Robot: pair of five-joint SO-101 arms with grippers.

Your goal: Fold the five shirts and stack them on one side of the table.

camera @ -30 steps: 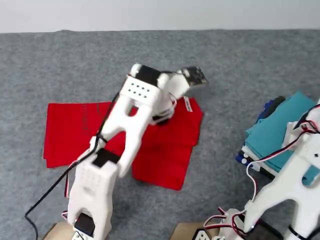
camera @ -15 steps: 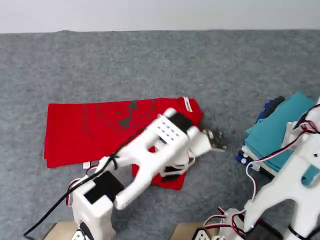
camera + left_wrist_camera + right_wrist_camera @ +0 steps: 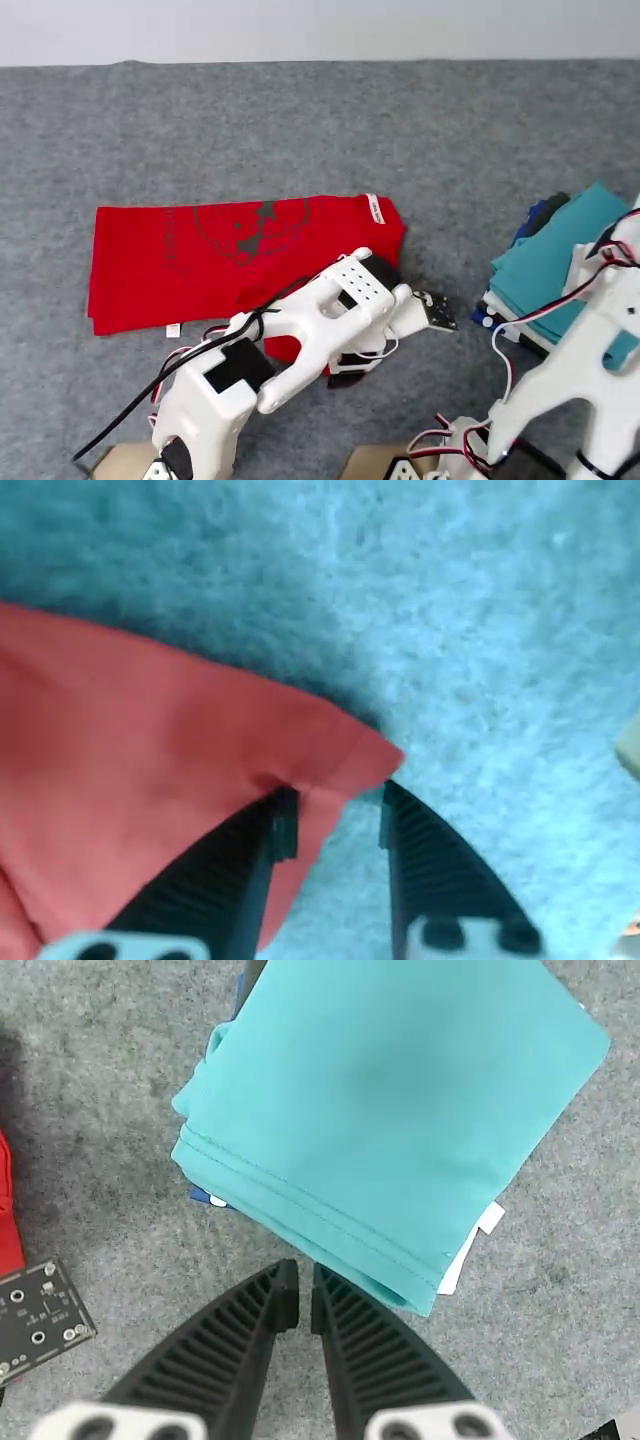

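Grey felt table point(image 3: 450, 130). The red shirt point(image 3: 180, 255) lies flat left of centre, partly folded into a long band. Its near-right corner is under the left arm point(image 3: 300, 335).

The left gripper point(image 3: 335, 815) is down at that corner with its jaws partly apart. One finger is over the red cloth, the other over bare felt just past the hem, and the corner tip pokes between them. Nothing is clamped yet.

Step in hand, likely: pinch this corner and carry it across for the next fold. To do it well:
- get the lower finger under all layers before closing, or only the top ply lifts
- bite deeper than the tip, which looks easy to slip off
- lift low and pull straight so the band doesn't skew

The stack of folded shirts sits at the table's right side, well apart from the red one, with the teal shirt point(image 3: 400, 1090) on top and a dark blue one point(image 3: 540, 215) showing beneath. The right arm point(image 3: 570, 380) is above it. The right gripper point(image 3: 305, 1295) hangs just beside the stack's edge, fingers nearly together and holding nothing.

The fold path looks free. The stack only matters at transfer.
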